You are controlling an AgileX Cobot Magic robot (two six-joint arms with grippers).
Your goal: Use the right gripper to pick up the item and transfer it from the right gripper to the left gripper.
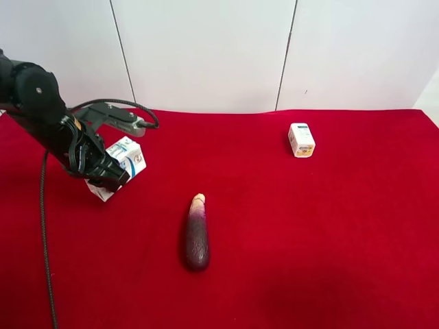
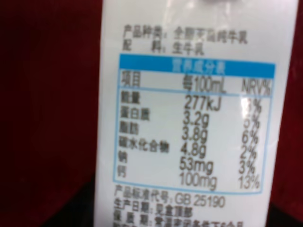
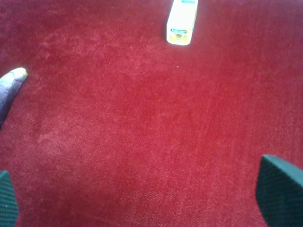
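Filling the left wrist view, milk carton hides left gripper, grip unclear; right gripper fingers spread, cropped; eggplant cut off; red cloth; white wall.

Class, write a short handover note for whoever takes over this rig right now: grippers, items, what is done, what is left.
Left gripper: shut on the milk carton, held over the red cloth.
Right gripper: jaws open and empty, above bare cloth.
Also on the cloth: eggplant and small white box, both untouched.
Done: the carton appears to have reached the left gripper.
Left: probably nothing but confirming the hold.
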